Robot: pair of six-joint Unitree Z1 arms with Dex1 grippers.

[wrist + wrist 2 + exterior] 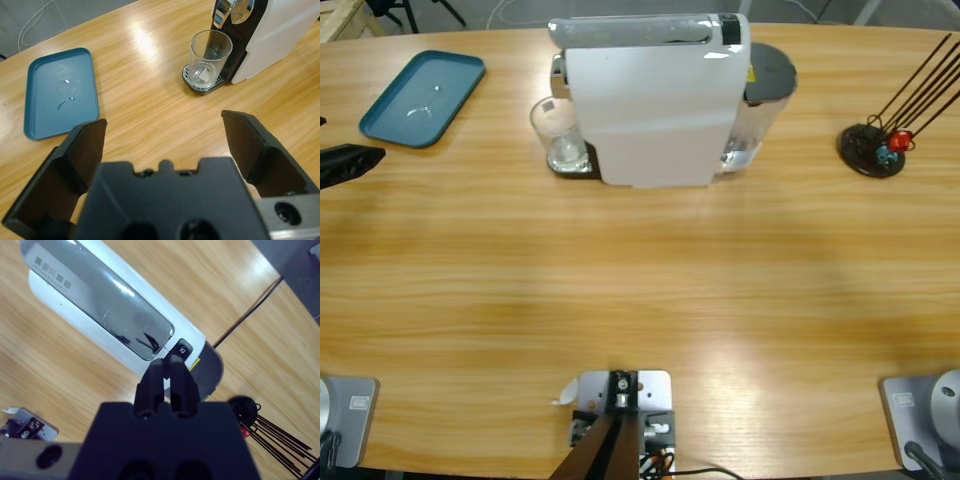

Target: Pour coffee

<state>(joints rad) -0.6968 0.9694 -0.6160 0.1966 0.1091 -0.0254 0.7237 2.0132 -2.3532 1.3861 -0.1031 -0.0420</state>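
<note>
Left gripper (162,137) spread wide, holding nothing — bare wooden table (150,120) between the jaws. Ahead of the jaws and a little toward the right one, a clear glass tumbler (210,57) upright on the dark drip tray (197,86) of the white coffee machine (280,35), directly under the chrome spout (234,10). No coffee to be made out in the tumbler; only pale glints at its bottom, contents cannot be told. Beyond the left jaw, well apart from the tumbler, a teal tray (60,92) flat on the table with a few droplets on it.

Right gripper (170,377) closed, jaws pressed together with nothing between them, looking down at a slant from above the machine. Tips hanging just beside the small black button (183,348) at the end of the silver lid (97,307); touching or not — cannot tell. Past the tips, the grey tank lid (210,371) and, further on, a black round holder with thin black sticks (270,430).

In the high view, left gripper (348,163) entering at the edge beside the teal tray (420,97), tumbler (558,135) still under the spout.
</note>
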